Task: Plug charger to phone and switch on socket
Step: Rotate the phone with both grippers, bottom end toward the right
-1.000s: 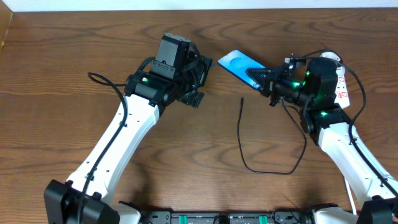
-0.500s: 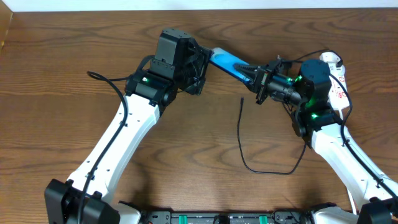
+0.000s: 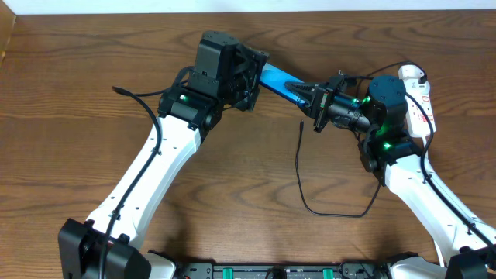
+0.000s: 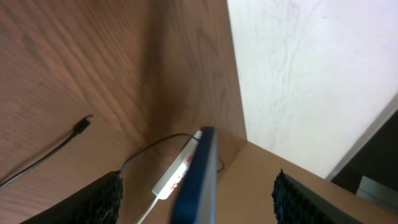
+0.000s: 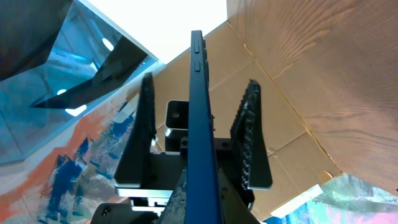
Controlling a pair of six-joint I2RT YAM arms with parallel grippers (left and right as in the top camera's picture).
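My right gripper is shut on the phone, a slim phone with a light-blue screen, and holds it off the table, pointing left. The phone's free end lies between the open fingers of my left gripper. In the left wrist view the phone is edge-on midway between the fingers, touching neither. In the right wrist view the phone is edge-on too. The charger's black cable lies loose on the table, its plug tip below the phone. The white socket strip lies at the far right, partly hidden by my right arm.
The wooden table has a raised wall along its far edge. The cable loops near the front and runs up behind my right arm. The socket strip and the cable tip show in the left wrist view.
My right gripper has carried the phone left and tilted it edge-up toward my left gripper. My left gripper has turned to face it, and the phone's end now sits between its fingers.
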